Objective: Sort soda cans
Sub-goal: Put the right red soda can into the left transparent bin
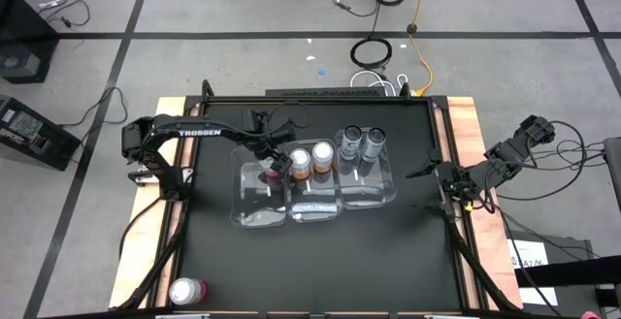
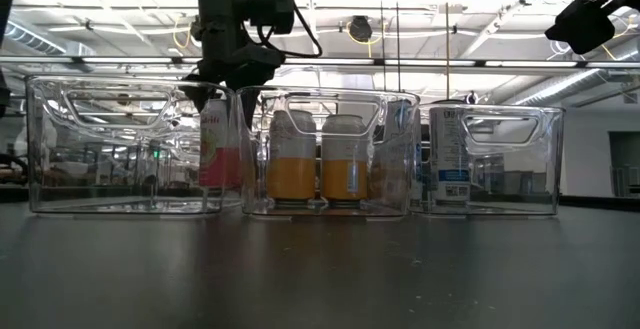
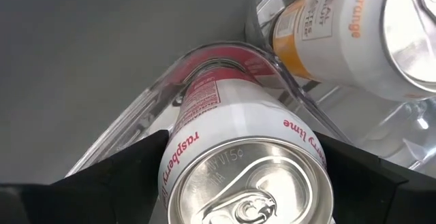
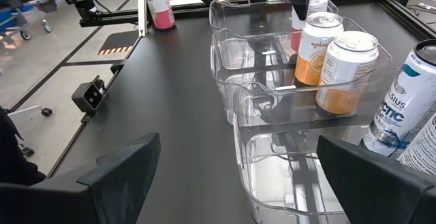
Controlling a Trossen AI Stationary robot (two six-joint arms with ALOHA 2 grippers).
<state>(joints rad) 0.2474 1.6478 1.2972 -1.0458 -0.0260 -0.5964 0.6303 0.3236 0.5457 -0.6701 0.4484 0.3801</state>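
Observation:
Three clear bins stand side by side mid-table. My left gripper (image 1: 277,169) is shut on a pink raspberry-lime can (image 3: 231,149) inside the left bin (image 1: 254,207), at its far right corner. Two orange cans (image 1: 311,159) stand upright in the middle bin (image 1: 312,207). Two grey cans (image 1: 362,142) stand upright in the right bin (image 1: 374,193). A second pink can (image 1: 186,292) stands on the table near the front left corner. My right gripper (image 1: 434,188) is open and empty at the table's right edge, clear of the bins. My left gripper pinches the pink can's upper wall (image 3: 174,159), just below its silver top, between its two fingers (image 3: 126,173). The fingers come from above, pointing down into the bin. The can is upright (image 2: 213,154). I cannot tell whether its base rests on the bin floor.
The black table top (image 1: 320,261) lies open in front of the bins. The right wrist view shows the same bins from the table's right side, with the middle bin's orange cans (image 4: 337,64). Cables lie on the floor beyond the table's far edge.

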